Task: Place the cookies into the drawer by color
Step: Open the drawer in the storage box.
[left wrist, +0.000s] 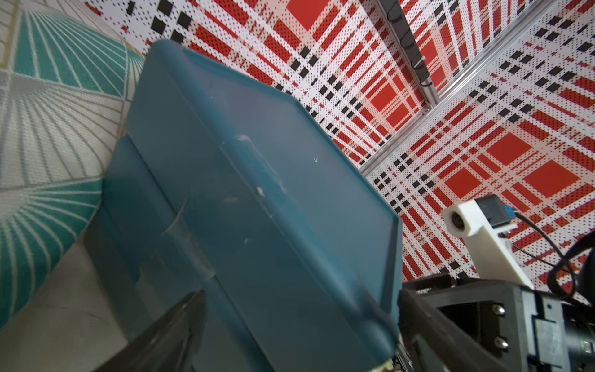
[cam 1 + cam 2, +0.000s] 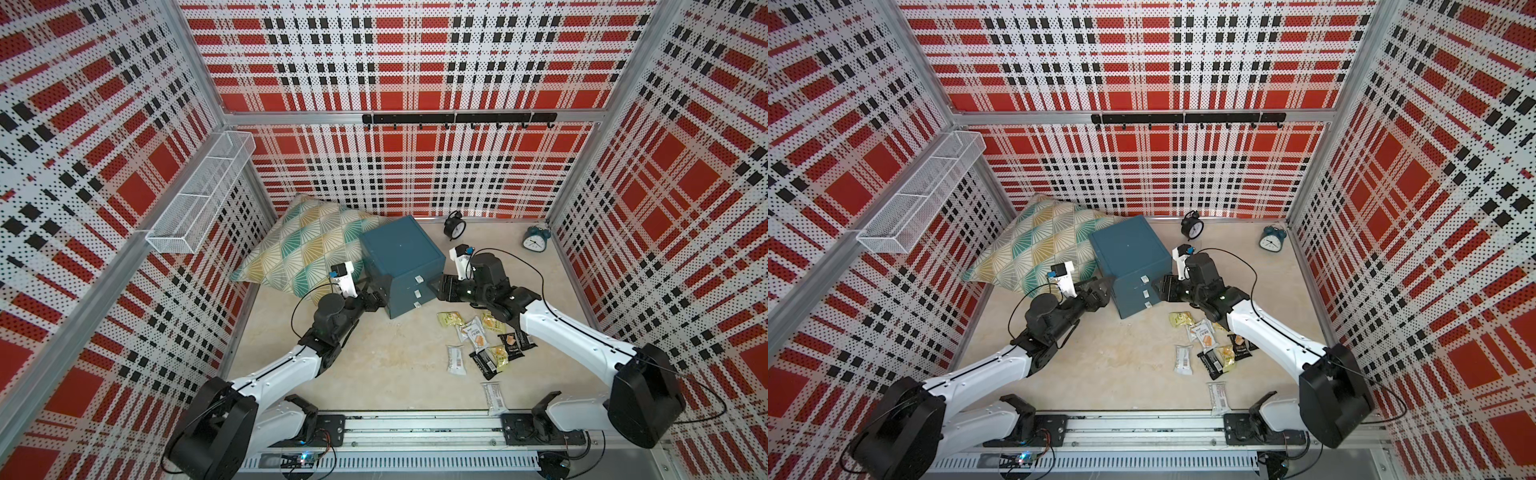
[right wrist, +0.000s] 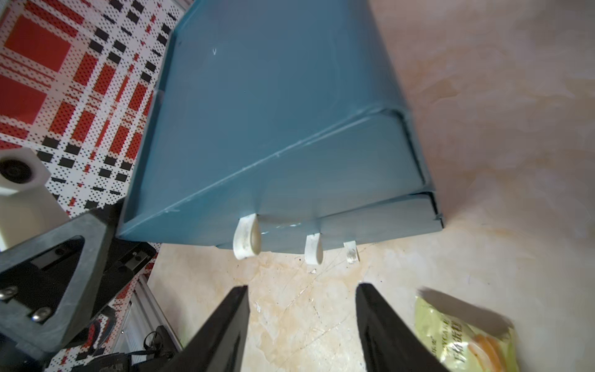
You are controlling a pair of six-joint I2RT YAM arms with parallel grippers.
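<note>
R gripper (image 3: 302,290) hanging open, empty, facing drawer (image 3: 273,112) tabs. L gripper (image 2: 1102,286) sitting at its side, jaws wide. All drawers showing shut; cookies (image 2: 478,336) lying outside, none sorted yet.

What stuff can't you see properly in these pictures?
- Inside the drawer: all three fronts look shut in both top views, hiding any contents.
- Cookies: in both top views the right arm covers part of the pile; labels are too small to read.
- Yellow-green packet: right wrist view, blurred and cut off by the picture's edge.
</note>
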